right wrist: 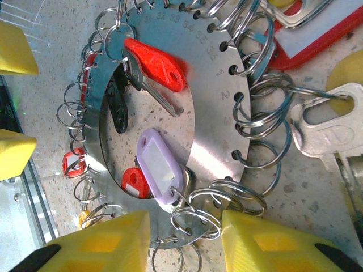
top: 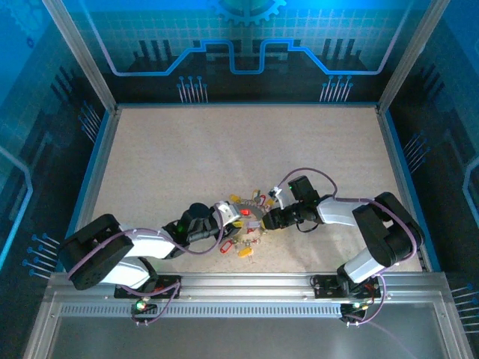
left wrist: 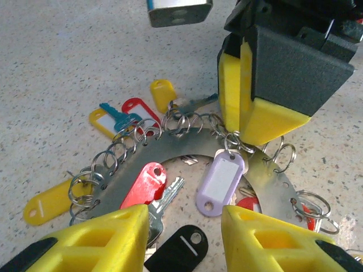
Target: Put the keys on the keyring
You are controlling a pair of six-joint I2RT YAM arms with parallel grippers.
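While poised with left hand [left wrist: 182,214] and right hand [right wrist: 186,221] both spread and empty, should pinch likely stiff, slick keyring [right wrist: 212,122] by bare rim, clear of light, loose keys [right wrist: 156,68].

We see the keyring [right wrist: 210,102] as plain silver-grey metal with small dark engraved numerals along its rim. Just ahead of the right arm's yellow fingers [right wrist: 102,241] lies a lilac tag [right wrist: 160,164] with a white label; beyond it, a red tag [right wrist: 156,65] and a black tag [right wrist: 116,107]. The split rings [right wrist: 255,141] are bright silver. The surface [right wrist: 317,187] is beige, speckled dark.
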